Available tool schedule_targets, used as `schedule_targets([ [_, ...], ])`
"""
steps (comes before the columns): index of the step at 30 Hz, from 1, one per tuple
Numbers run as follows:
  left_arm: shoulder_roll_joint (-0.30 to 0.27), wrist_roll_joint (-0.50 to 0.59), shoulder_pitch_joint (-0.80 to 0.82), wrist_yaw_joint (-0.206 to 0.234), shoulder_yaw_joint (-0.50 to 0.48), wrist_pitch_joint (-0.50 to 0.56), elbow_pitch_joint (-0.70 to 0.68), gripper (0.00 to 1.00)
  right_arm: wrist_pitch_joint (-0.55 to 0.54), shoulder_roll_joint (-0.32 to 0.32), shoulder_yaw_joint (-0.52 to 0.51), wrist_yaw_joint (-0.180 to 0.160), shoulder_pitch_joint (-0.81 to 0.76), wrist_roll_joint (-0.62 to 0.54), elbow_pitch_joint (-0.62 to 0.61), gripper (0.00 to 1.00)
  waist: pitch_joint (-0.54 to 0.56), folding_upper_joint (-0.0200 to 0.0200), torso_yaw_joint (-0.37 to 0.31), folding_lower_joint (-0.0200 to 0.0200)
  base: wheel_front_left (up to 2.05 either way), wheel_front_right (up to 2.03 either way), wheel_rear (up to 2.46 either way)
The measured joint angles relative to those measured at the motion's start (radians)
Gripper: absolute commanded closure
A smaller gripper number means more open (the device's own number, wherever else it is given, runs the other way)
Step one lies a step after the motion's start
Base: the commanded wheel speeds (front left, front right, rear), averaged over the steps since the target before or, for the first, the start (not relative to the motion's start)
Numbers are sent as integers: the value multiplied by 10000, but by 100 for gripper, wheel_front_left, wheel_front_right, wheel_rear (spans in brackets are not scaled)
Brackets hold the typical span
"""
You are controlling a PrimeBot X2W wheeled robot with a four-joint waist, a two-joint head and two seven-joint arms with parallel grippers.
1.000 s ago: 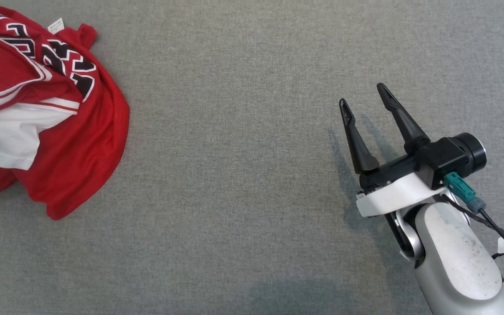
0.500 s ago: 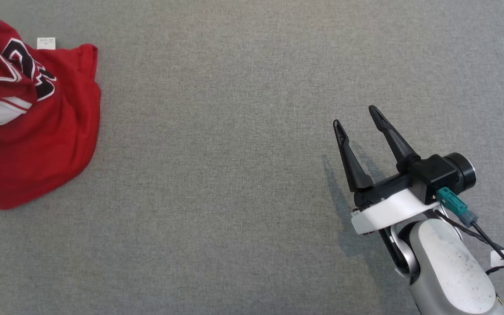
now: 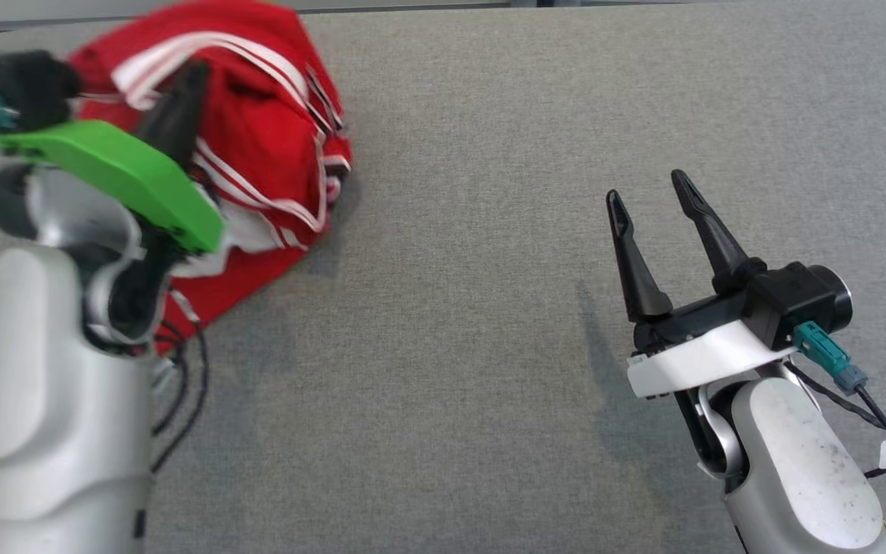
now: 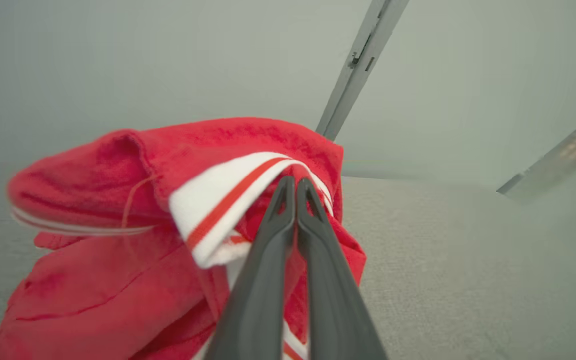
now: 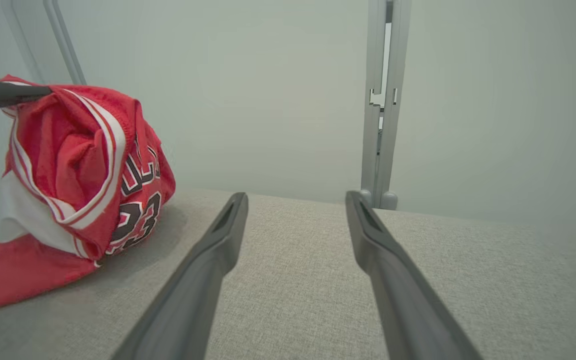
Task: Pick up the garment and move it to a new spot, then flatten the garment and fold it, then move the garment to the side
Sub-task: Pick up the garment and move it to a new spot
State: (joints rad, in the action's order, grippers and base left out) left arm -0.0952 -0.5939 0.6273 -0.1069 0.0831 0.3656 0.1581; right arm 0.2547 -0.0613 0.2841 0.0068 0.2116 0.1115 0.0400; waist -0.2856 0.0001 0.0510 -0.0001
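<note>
The garment (image 3: 266, 131) is a red jersey with white trim and black numbers, bunched up at the far left of the grey table. My left gripper (image 3: 195, 73) is shut on a white-and-red striped hem near the top of the bunch. In the left wrist view the gripper (image 4: 295, 182) pinches that hem and the garment (image 4: 108, 285) hangs below it. The garment's lower part (image 5: 33, 270) rests on the table. My right gripper (image 3: 647, 186) stands open and empty at the right, well apart from the garment. The right wrist view shows this gripper (image 5: 295, 196) open above bare cloth.
The grey fabric table (image 3: 451, 323) stretches wide between the two arms. Its far edge runs just behind the garment, with a pale wall and a metal post (image 5: 380, 100) beyond. Black cables (image 3: 181, 385) hang beside my left forearm.
The head view has shifted. The garment, earlier a low heap at the left edge, now hangs bunched from my left gripper near the table's far edge. The right gripper stays open.
</note>
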Motion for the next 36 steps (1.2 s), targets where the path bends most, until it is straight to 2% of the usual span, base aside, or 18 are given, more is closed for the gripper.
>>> schedule_targets([
  [4, 780, 17, -559, 0, 1062, 54, -59, 100, 2, 4, -127, -90, 3, 50, -173, 0, 122, 0, -289, 0, 0, 0, 0],
  [7, 1099, 127, -681, -21, 1906, 136, -100, 100, 0, 23, -251, -173, 2, 217, -228, 0, 218, 0, -541, 0, 0, 0, 0],
  [12, 878, 447, -743, -82, 3083, 144, -113, 100, 2, 42, -270, -196, -5, 368, -309, 0, 374, -1, -1048, 0, 0, 0, 0],
  [19, 698, 460, -718, -84, 4506, 249, -50, 100, 2, 52, -336, -623, -317, 731, -658, 0, 518, -1, -1934, 0, 0, 0, 0],
  [25, 593, 123, -634, -69, 5358, 205, -36, 100, 2, 56, -345, -798, -580, 917, -832, 0, 557, -1, -2623, 0, 0, 0, 0],
  [30, 577, 36, -536, 337, 5507, 105, 234, 100, 2, 63, -104, -880, -863, 1214, -840, 0, 548, -1, -3331, 0, 0, 0, 0],
  [31, 575, 123, -537, 424, 5480, 105, 357, 85, 2, 65, -21, -880, -876, 1254, -840, 0, 538, -1, -3472, 0, 0, 0, 0],
  [32, 573, 267, -538, 506, 5427, 46, 489, 52, 2, 67, 82, -878, -878, 1283, -840, 0, 524, -1, -3617, 0, 0, 0, 0],
  [33, 568, 451, -537, 577, 5379, -40, 593, 0, 2, 75, 161, -878, -881, 1308, -838, 0, 510, -1, -3756, 0, 0, 0, 0],
  [36, 527, 543, -539, 600, 5614, -117, 924, 0, 2, 132, 0, -880, -893, 1310, -834, 0, 449, -1, -4134, 0, 0, 0, 0],
])
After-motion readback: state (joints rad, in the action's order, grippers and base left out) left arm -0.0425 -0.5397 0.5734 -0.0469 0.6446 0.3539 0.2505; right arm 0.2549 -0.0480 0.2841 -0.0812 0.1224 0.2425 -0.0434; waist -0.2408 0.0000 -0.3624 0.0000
